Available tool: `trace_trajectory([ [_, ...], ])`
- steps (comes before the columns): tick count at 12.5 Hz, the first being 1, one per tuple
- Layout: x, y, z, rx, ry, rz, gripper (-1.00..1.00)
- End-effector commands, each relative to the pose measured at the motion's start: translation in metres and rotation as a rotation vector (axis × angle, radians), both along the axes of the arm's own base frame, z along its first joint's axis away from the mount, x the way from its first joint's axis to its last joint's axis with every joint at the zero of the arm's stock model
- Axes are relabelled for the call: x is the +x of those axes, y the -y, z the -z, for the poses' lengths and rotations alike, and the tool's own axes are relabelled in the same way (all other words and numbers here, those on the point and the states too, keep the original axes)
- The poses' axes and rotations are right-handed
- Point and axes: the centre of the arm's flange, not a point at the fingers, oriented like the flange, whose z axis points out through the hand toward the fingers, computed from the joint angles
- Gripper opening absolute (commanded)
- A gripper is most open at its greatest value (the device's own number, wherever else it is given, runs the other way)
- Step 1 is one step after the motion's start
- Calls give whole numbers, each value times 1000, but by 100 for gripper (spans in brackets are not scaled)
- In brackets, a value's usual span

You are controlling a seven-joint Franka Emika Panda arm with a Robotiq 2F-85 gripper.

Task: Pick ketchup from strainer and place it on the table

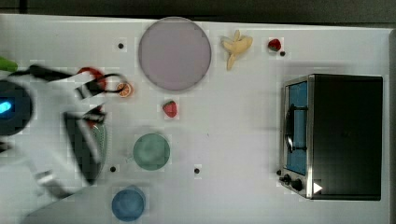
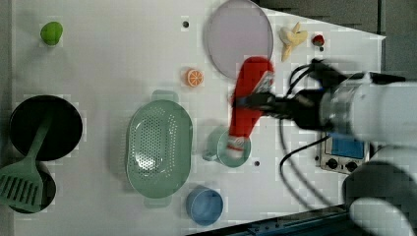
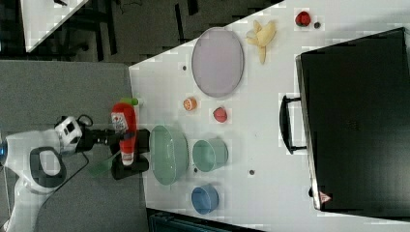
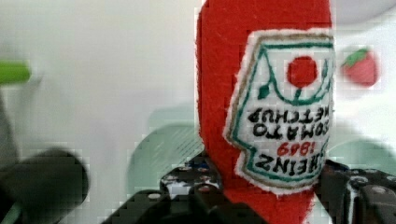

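Ketchup (image 4: 261, 107) sits clamped between the hand's (image 4: 261, 196) fingers, airborne.

Grey floor (image 3: 72, 87) beside the tabletop

red ketchup (image 4: 261, 93) between black fingers (image 4: 196, 186), strawberry (image 4: 360, 67)

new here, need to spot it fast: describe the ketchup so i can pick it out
In the left view, look right of the pale green strainer. The gripper holds the ketchup lifted over the table. It is long, red and white-labelled, unlike the small strawberries.
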Motion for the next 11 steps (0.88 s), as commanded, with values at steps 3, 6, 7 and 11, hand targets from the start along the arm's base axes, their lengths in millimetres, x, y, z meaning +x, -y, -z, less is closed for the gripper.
trace_trajectory([
  [3, 50, 179, 41, -36, -67, 145, 17],
  [6, 43, 246, 63, -53, -115, 249, 17],
  [7, 36, 261, 76, -58, -142, 258, 17],
  [11, 0, 286, 134, -68, -191, 273, 17],
])
